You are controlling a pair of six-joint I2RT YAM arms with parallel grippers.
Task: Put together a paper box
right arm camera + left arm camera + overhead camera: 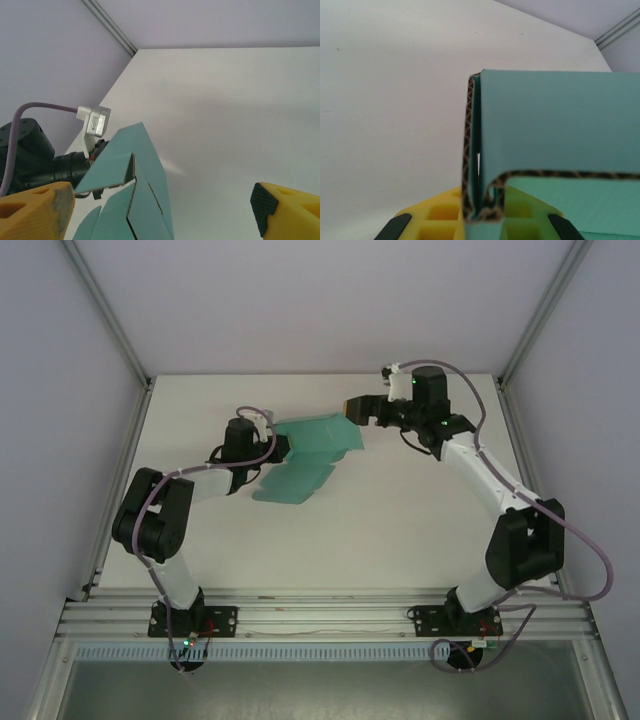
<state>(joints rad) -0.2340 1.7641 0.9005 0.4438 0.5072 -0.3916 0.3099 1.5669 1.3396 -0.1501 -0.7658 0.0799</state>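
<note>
Count: one paper box (312, 452), two pincers. Box: teal corrugated card, half-folded, flaps loose, brown fluted edge showing. Left pincer (481, 226) clamped on box's folded edge, box stretching ahead of it. Right pincer (357, 410) spread wide, holding nothing; box end just before it.

A plain white desk (400, 510) is bordered by aluminium rails (330, 612); whether the teal paper box (315, 437) is rested on it cannot be told.
</note>
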